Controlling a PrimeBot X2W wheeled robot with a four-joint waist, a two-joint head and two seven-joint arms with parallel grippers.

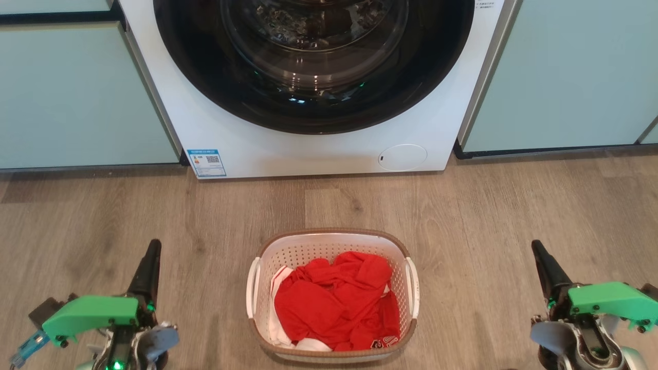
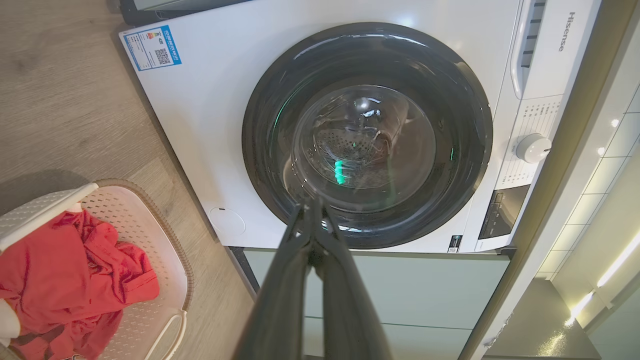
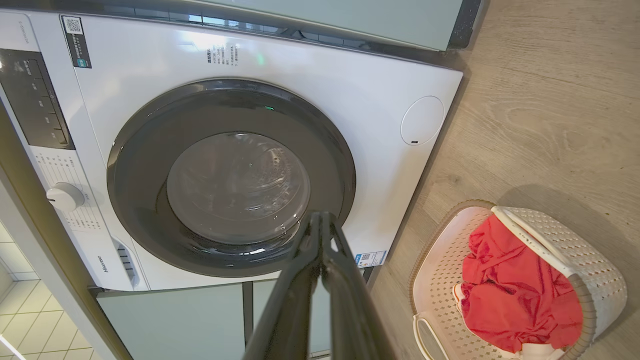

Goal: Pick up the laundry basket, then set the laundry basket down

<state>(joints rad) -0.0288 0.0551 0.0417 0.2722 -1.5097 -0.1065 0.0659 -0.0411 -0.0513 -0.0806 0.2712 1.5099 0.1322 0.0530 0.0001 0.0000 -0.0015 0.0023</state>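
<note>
The laundry basket point(image 1: 308, 251) stands upright on the wooden floor point(image 1: 462, 216), low in the head view at 6 o'clock. Its brown rim runs all the way round, and its two white side handles sit at its 9 and 3 o'clock. A crumpled red garment point(image 1: 334, 303) lies inside it, with bits of white cloth showing at the garment's 7 o'clock edge.

At the basket's 12 o'clock, across a strip of bare floor, stands a white washing machine point(image 1: 308, 149) with its round dark door point(image 1: 313, 61) closed. Pale green cabinets point(image 1: 67, 97) flank the machine at its 9 and 3 o'clock.

The left tool point(image 1: 153, 245) is at about the basket's 9 o'clock and the right tool point(image 1: 536, 245) at about its 3 o'clock. Both are well apart from it and touch neither handle. Each tool's two dark fingers are pressed together with nothing between them, and the wrist views show the tips meeting. Both point toward 12 o'clock, at the machine.
</note>
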